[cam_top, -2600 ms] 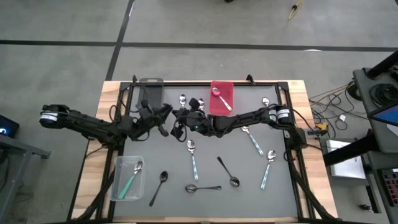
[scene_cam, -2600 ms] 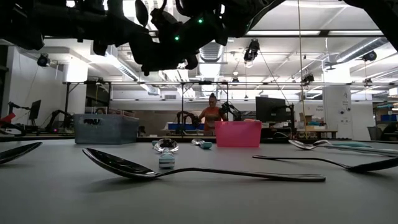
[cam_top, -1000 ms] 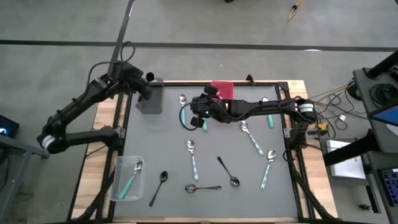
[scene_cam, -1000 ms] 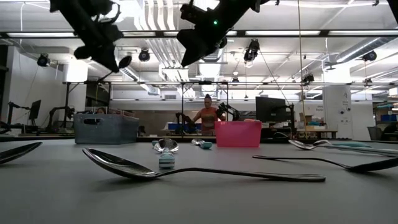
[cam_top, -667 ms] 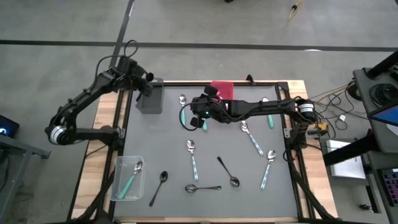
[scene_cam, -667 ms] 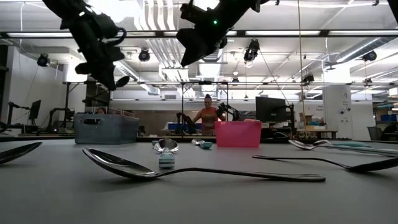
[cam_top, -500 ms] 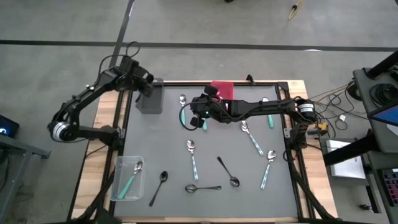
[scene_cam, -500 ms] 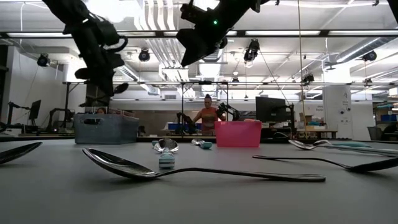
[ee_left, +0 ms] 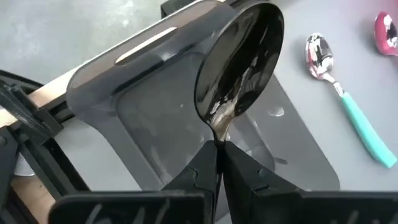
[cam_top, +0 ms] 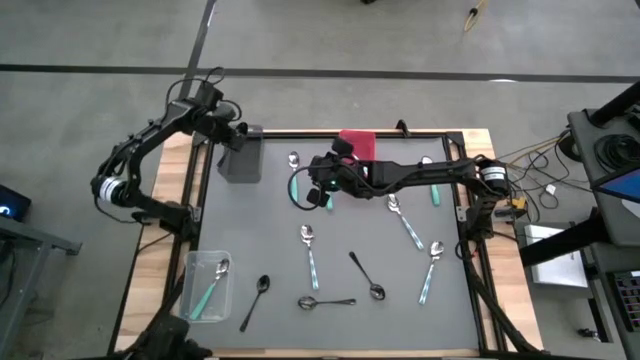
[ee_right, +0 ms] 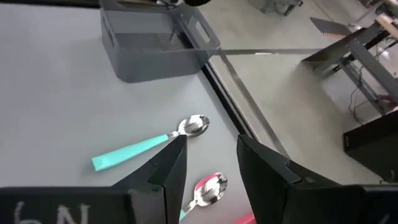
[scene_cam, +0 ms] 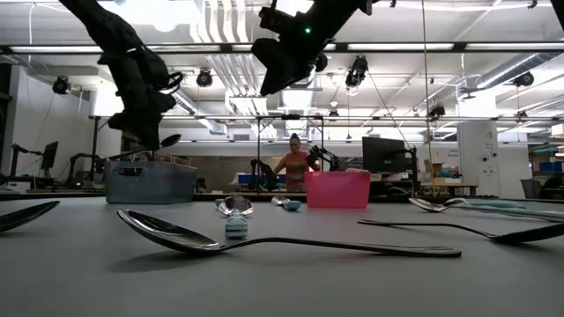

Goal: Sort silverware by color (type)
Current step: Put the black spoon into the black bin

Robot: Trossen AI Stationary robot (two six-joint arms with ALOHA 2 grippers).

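Note:
My left gripper (cam_top: 232, 135) hangs over the grey bin (cam_top: 241, 160) at the table's far left, shut on a dark spoon (ee_left: 239, 56). In the low view that gripper (scene_cam: 150, 132) stands just above the grey bin (scene_cam: 150, 183). My right gripper (cam_top: 305, 185) hovers open above the table's far middle, over a teal-handled spoon (ee_right: 149, 146) lying flat; nothing is between its fingers (ee_right: 208, 165). More spoons lie flat on the mat: teal-handled ones (cam_top: 310, 255) (cam_top: 430, 268) and dark ones (cam_top: 366, 275) (cam_top: 255, 300). My left gripper pinches the dark spoon at its neck (ee_left: 219, 134), just below the bowl, between its two fingertips. The fingers slant down from above and lie along the spoon. The bowl juts out past the fingertips, clear of the bin beneath; the handle is hidden behind the fingers.
A red bin (cam_top: 357, 150) with a pink spoon stands at the far middle. A clear bin (cam_top: 205, 287) holding a teal spoon sits at the near left. A black frame (cam_top: 462, 190) rims the mat. A person stands far off in the room (scene_cam: 298, 163).
My left gripper has sunk toward the grey bin with the dark spoon still in its hold, tipping further downward. The spoon's bowl now hangs just above the bin. My right gripper has moved a short way across and opened.

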